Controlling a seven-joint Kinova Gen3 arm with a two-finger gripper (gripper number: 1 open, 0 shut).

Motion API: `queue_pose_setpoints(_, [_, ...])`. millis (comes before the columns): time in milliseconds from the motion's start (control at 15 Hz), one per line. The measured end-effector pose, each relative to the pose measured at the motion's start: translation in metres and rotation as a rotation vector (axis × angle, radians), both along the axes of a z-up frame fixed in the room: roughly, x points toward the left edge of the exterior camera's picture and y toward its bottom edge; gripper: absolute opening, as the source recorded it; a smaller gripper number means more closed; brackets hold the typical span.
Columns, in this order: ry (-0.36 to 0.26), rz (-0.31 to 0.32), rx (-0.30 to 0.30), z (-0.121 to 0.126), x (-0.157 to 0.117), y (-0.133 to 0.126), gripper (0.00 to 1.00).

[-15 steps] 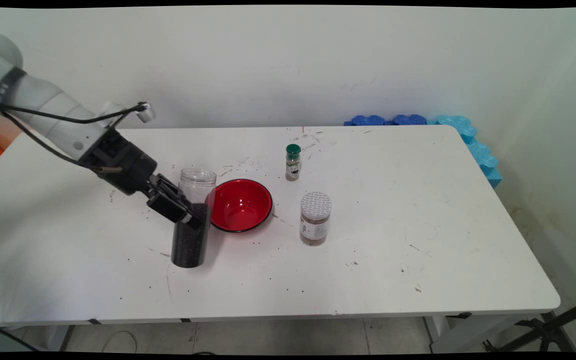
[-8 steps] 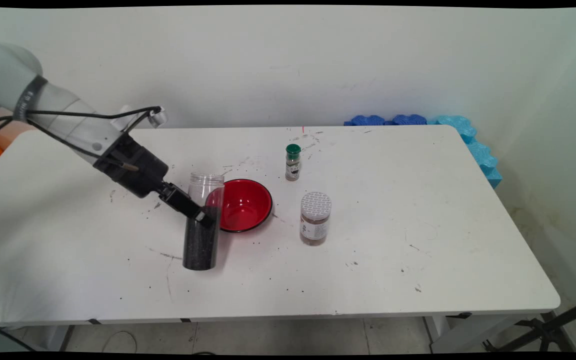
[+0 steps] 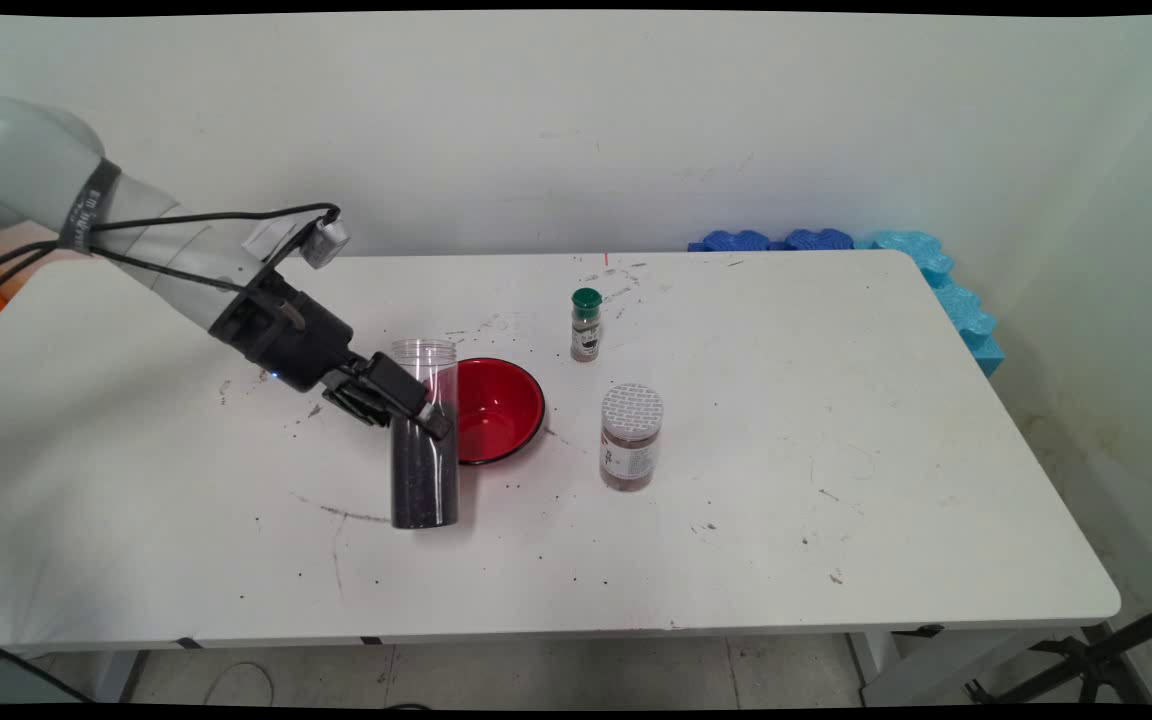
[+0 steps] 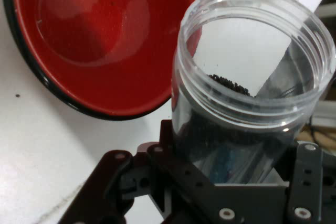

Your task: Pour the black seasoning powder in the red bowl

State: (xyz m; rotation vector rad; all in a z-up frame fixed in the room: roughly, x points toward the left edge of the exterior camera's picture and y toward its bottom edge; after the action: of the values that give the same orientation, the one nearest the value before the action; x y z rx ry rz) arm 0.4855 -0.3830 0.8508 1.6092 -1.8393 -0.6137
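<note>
My gripper is shut on a tall clear plastic jar, lidless and mostly full of small black grains. The jar stands upright, at or just above the table, in front of the left edge of a red bowl. In the hand view the open jar fills the right side between my fingers, black grains showing inside, and the empty red bowl with its black rim sits up and to the left.
A brown spice jar with a white patterned lid stands right of the bowl. A small green-capped bottle is behind it. Blue foam pieces lie at the table's far right corner. Black specks dot the white table.
The gripper has carried the jar to the right and slightly down, from left of the bowl to in front of its left edge. The jar went from slightly tilted to upright.
</note>
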Motion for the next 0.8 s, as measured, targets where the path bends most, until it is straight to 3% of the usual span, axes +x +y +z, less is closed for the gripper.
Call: queue_pose_setpoints(800, [0.112, 0.266, 0.28, -0.0038, -0.0075, -0.007, 0.0])
